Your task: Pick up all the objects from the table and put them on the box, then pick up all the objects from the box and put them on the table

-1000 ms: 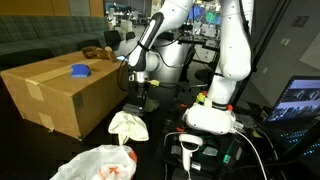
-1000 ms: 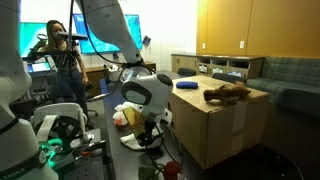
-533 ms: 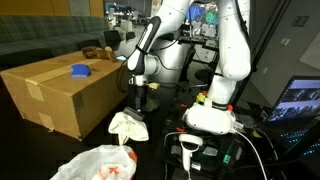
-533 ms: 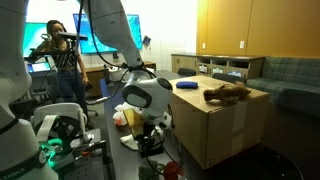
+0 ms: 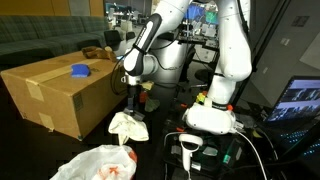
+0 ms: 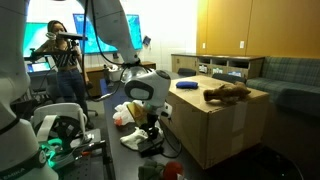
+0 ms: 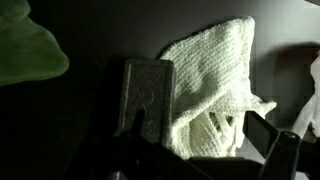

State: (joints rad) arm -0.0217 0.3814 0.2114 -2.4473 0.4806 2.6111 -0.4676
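Observation:
My gripper [image 5: 136, 103] hangs open just above the black table [image 5: 160, 125], beside the front of the brown cardboard box [image 5: 55, 92]. In the wrist view the open gripper [image 7: 196, 148] is over the cream-white cloth [image 7: 215, 80], and the dark flat bar [image 7: 146, 92] lies flat beside the cloth. Nothing is gripped. The cloth [image 5: 128, 124] is a crumpled heap on the table. A blue square pad [image 5: 80, 71] and a brown lump [image 6: 228, 93] rest on the box top. The white bag with red print [image 5: 95, 163] lies near the front.
A white hand controller [image 5: 190, 150] stands on its black base by the robot's base [image 5: 212, 118]. A grey-green couch [image 5: 40, 40] runs behind the box. A person [image 6: 62, 62] stands in the background. The white bag shows at the wrist view's right edge [image 7: 315, 82].
The jaws have opened wide and the gripper has shifted slightly at the same height. The dark bar now lies free on the table beside the cloth.

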